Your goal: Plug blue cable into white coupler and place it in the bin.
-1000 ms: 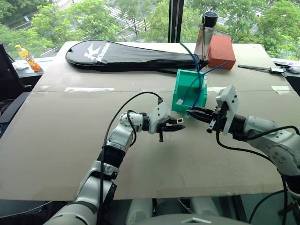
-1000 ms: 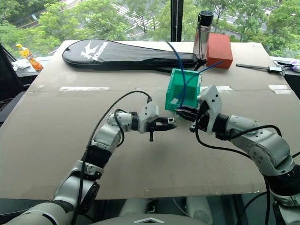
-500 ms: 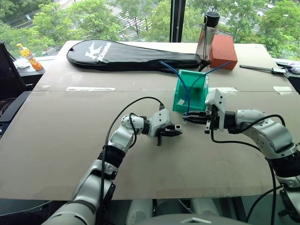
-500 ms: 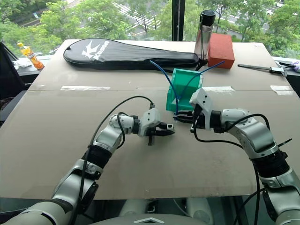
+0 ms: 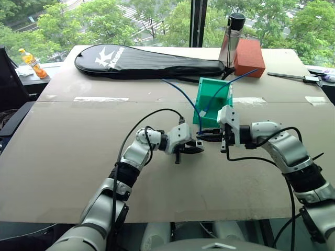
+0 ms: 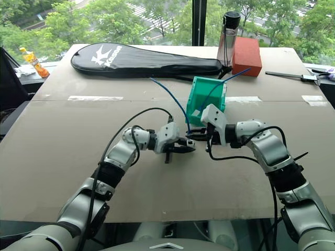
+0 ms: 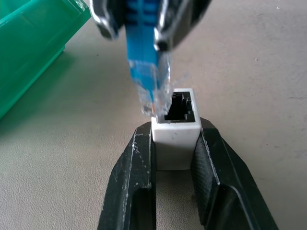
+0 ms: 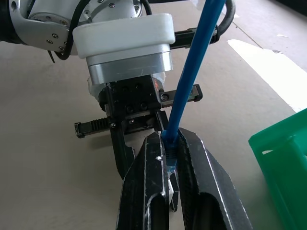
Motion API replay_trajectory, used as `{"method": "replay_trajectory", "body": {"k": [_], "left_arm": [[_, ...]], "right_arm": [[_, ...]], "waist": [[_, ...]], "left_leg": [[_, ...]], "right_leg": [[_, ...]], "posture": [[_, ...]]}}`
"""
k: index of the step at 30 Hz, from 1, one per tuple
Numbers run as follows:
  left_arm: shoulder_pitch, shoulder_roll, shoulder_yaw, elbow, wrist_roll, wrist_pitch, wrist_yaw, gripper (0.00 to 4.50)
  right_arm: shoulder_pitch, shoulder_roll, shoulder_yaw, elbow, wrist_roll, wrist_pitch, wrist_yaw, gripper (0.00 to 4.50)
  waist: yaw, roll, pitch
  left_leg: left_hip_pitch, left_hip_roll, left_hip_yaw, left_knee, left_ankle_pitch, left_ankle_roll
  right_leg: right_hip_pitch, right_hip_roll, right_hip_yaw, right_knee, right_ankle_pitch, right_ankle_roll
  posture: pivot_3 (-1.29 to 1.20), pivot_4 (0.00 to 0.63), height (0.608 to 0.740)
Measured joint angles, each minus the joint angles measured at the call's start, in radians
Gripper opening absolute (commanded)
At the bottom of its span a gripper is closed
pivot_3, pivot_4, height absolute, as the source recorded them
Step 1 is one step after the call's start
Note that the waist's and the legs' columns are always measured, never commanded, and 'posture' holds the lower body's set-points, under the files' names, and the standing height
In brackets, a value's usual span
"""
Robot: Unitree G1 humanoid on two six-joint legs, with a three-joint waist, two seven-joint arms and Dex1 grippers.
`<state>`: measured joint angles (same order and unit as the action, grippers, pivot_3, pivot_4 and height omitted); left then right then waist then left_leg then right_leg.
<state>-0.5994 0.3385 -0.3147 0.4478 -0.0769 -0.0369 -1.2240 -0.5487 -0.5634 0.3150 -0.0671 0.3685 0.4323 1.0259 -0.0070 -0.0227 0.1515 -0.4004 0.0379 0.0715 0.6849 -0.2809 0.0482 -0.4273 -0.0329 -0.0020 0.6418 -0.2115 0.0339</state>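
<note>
Above the brown table (image 5: 78, 157), the left gripper (image 7: 173, 158) clamps the tiny white plastic coupler (image 7: 173, 128); the right gripper (image 8: 169, 158) pinches the thin blue cable (image 8: 192, 72) (plug at the socket's edge). Off-centre, it could jam against the rim beside the teal plastic bin (image 5: 209, 104).

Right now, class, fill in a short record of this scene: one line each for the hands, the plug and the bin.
left hand: shut on the white coupler, socket facing the plug
right hand: shut on the blue cable just behind its plug
plug: at the socket's edge, slightly to one side, not yet inserted
bin: on the table behind both hands, another blue cord poking out of it
</note>
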Motion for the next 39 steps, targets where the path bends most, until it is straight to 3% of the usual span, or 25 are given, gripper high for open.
{"method": "replay_trajectory", "body": {"k": [39], "left_arm": [[-0.013,0.001,-0.002,0.032,0.014,-0.041,-0.002,0.41]], "right_arm": [[-0.049,-0.004,0.004,0.123,-0.117,-0.156,0.159,0.0]], "waist": [[-0.001,0.0,0.0]], "left_leg": [[0.001,0.0,0.001,0.001,0.0,0.0]], "right_leg": [[0.0,0.0,0.0,0.001,0.0,0.0]], "posture": [[0.0,0.15,0.74]]}}
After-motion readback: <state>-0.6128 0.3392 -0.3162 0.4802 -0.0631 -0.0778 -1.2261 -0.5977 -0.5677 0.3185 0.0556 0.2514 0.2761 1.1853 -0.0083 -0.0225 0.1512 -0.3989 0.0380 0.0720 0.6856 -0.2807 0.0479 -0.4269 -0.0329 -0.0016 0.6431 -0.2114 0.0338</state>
